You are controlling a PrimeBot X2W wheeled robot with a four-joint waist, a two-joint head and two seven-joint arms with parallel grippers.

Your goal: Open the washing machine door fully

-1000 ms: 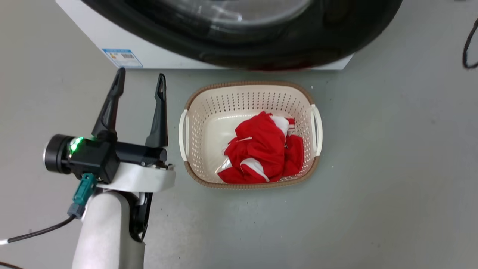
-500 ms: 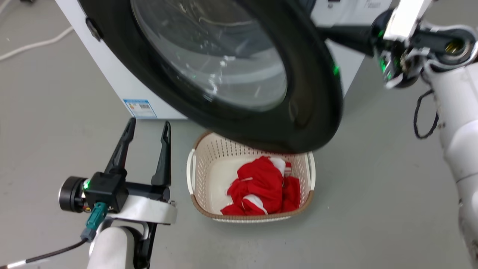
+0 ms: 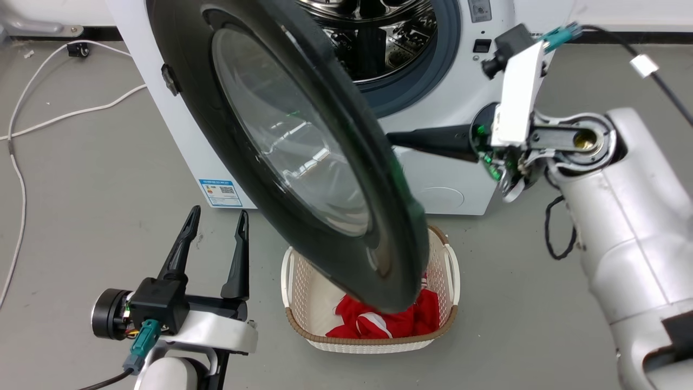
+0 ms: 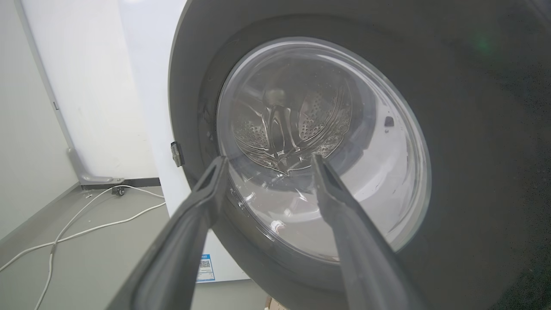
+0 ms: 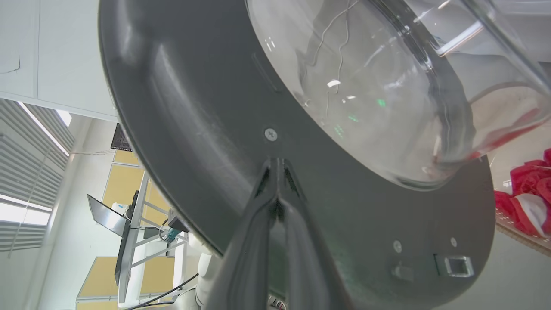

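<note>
The washing machine door [image 3: 303,162] is a big glossy black ring with a bulging glass window. It stands swung partway out from the white washing machine [image 3: 449,179], baring the steel drum [image 3: 379,32]. My right gripper [image 3: 398,138] reaches in behind the door. In the right wrist view the right gripper [image 5: 276,161] is shut with nothing in it, tips against the door's [image 5: 193,129] dark inner face just under a screw. My left gripper [image 3: 218,212] is open and apart from the door, low at the left. Seen from the left wrist, this gripper [image 4: 269,158] faces the door's [image 4: 473,129] outer side.
A cream laundry basket [image 3: 373,341] with red and white cloth [image 3: 400,322] sits on the floor under the door's lower edge. White cables [image 3: 32,108] trail over the grey floor left of the machine.
The head camera has tilted up, bringing the drum and right arm into view. The door stands more edge-on, swung further from the machine. The left gripper has stayed open.
</note>
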